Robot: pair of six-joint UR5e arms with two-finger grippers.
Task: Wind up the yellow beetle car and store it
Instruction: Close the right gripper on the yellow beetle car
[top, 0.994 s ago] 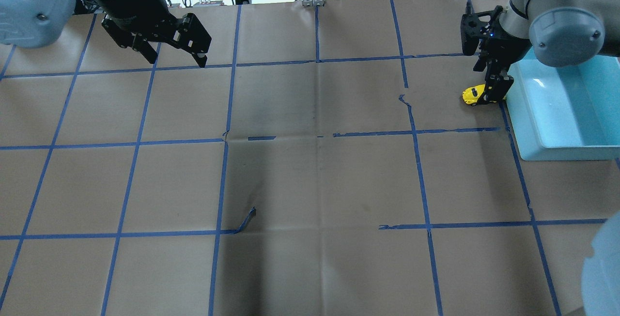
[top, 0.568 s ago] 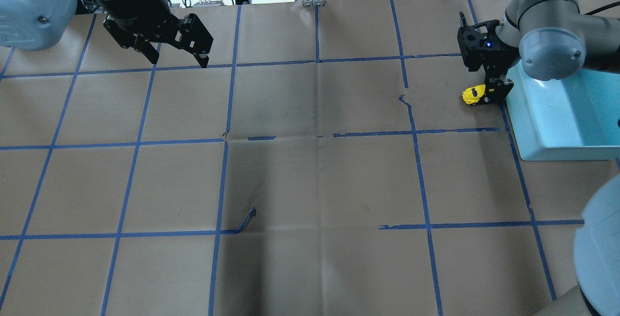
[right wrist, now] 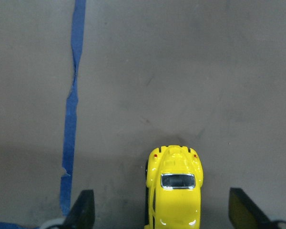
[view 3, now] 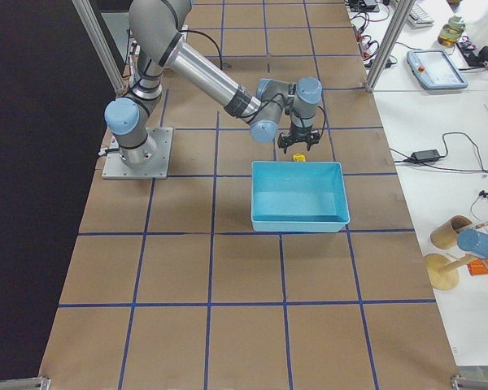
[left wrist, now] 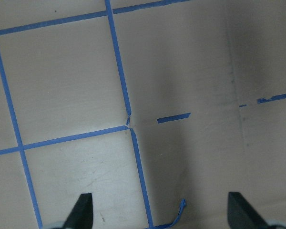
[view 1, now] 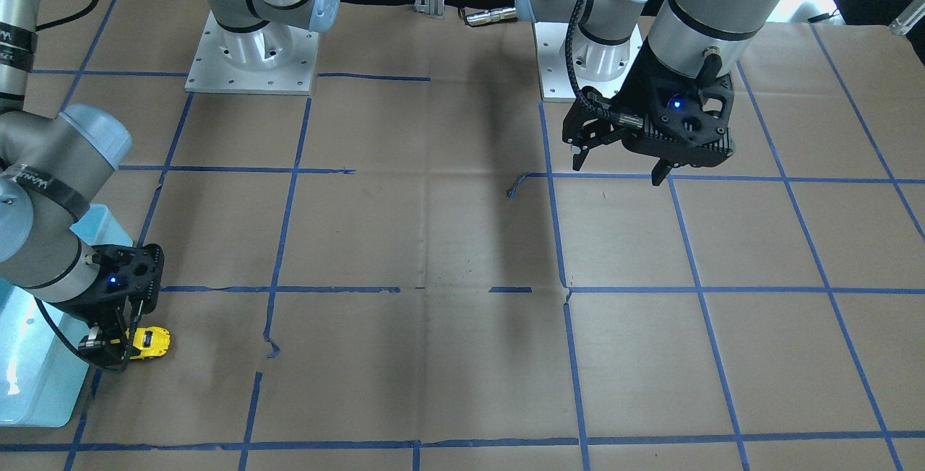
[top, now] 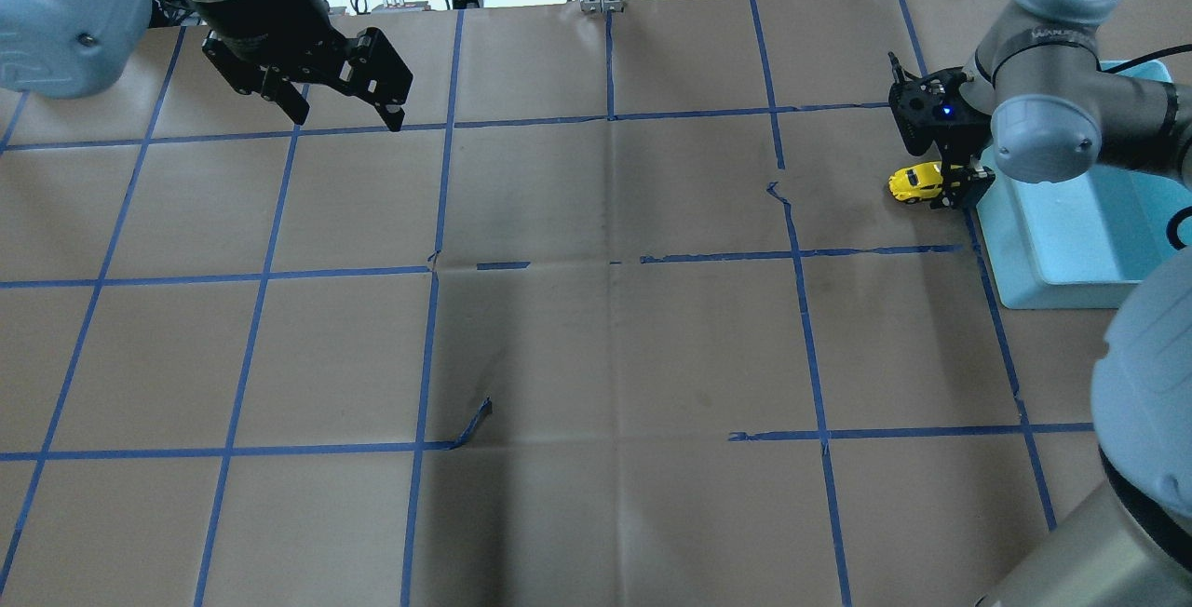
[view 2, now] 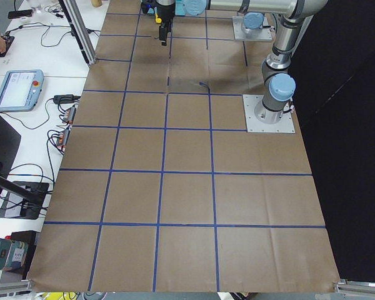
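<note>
The yellow beetle car [top: 915, 183] stands on the brown paper just left of the blue bin. It also shows in the front view [view 1: 149, 342] and the right side view [view 3: 298, 158]. My right gripper [top: 952, 190] is low at the car's bin-side end. In the right wrist view the car [right wrist: 175, 188] sits between my right gripper's [right wrist: 163, 212] spread fingers [right wrist: 84, 210], which stand apart from its sides. My left gripper [top: 346, 109] hangs open and empty above the far left of the table; its wrist view [left wrist: 162, 212] holds only paper and tape.
A light-blue bin [top: 1071, 253] stands at the table's right edge, right beside the car, and shows empty in the right side view [view 3: 299, 218]. Blue tape lines grid the paper, with a loose curl [top: 475, 425] near the middle.
My right wrist has turned and sunk lower beside the car, and the right elbow has swung farther in from the near right. The car has stayed in place. My left gripper has barely shifted.
</note>
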